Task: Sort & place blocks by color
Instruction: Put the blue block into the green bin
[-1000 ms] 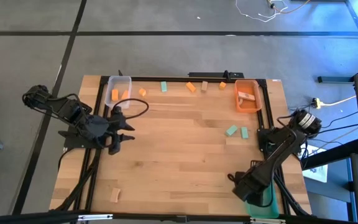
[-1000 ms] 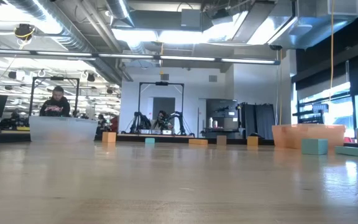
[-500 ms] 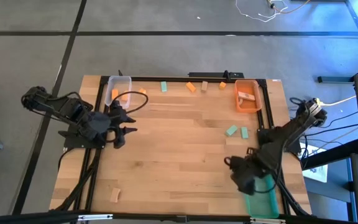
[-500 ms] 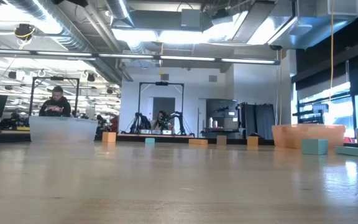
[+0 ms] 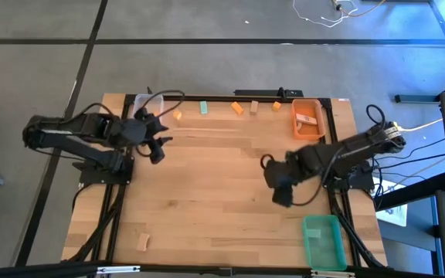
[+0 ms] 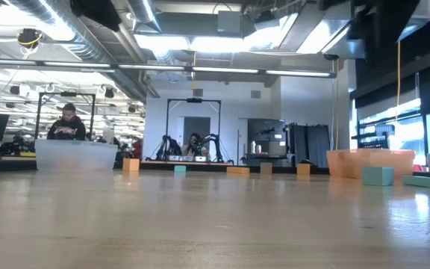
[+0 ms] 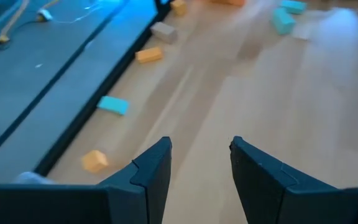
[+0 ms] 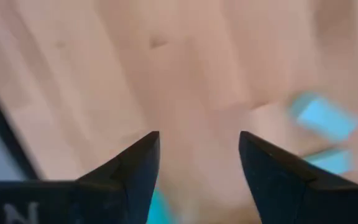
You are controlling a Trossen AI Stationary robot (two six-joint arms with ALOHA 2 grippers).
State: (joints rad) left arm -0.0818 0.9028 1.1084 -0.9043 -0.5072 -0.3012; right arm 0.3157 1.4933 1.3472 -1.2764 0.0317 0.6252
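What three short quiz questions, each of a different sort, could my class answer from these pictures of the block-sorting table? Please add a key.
1. True or false: the left gripper holds an orange block.
2. Multiple choice: the green bin sits at the table's A) far left corner, B) near right corner, C) centre.
3. Fill in: the block lying alone near the table's near left corner is coloured ____.

Key:
1. False; the left wrist view shows its fingers apart with only bare table between them.
2. B.
3. Pale wood.
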